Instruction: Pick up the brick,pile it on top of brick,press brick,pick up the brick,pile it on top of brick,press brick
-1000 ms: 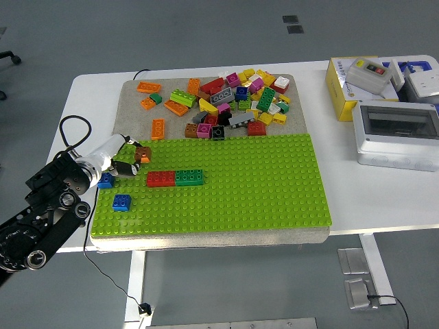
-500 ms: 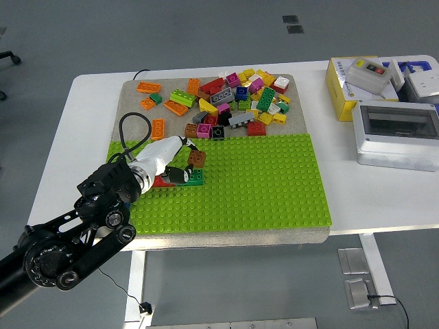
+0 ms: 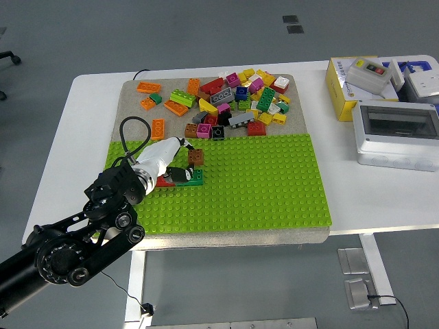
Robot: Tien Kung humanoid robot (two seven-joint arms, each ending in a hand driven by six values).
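The robot's left hand (image 3: 180, 159) reaches in from the lower left over a bright green studded baseplate (image 3: 260, 185) that lies on a grey mat (image 3: 130, 92) on the white counter (image 3: 350, 185). Its pale fingers (image 3: 164, 147) are pinched around a small brown brick (image 3: 195, 156), held just above a low row of bricks fixed to the baseplate; whether the brown brick already touches that row cannot be made out. Of the row, a green brick (image 3: 194, 179) shows at the right end and a sliver of a red brick (image 3: 163, 181) beside it, the rest hidden under the hand and wrist. The black arm (image 3: 82, 240), with a black cable looping over its wrist, covers the baseplate's lower left corner. At the far side of the mat sits a loose heap of bricks (image 3: 236, 103) in red, yellow, pink, green, grey and black, with a few orange bricks (image 3: 158, 128) scattered to its left. On the counter's right end stand a yellow box (image 3: 343, 96) with a grey switch unit (image 3: 370, 74) on top and, nearer, a grey enclosure with a clear lid (image 3: 398, 133). The right arm does not appear in the head view.
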